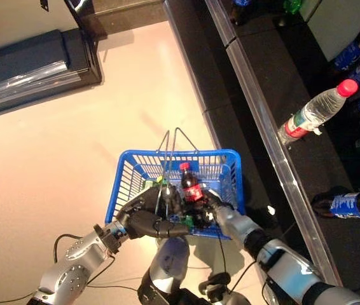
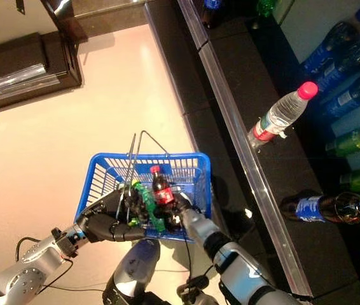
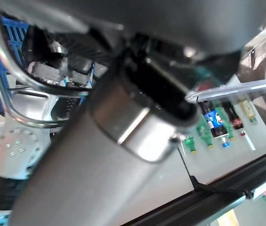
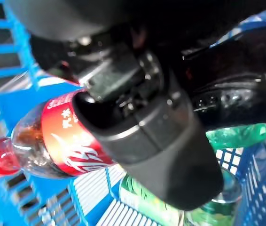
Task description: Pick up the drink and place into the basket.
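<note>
A blue wire basket hangs low in front of me over the pale floor. My left hand is curled round its metal handles at the near rim. Inside the basket a cola bottle with a red cap and red label is tilted well over. My right hand is shut on its lower part, and the right wrist view shows the thumb across the cola bottle. A green bottle lies in the basket beside it.
A dark shelf with a metal front edge runs along the right. On it stand a clear water bottle with a pink cap, a dark soda bottle and blue bottles. A dark low cabinet stands at the far left.
</note>
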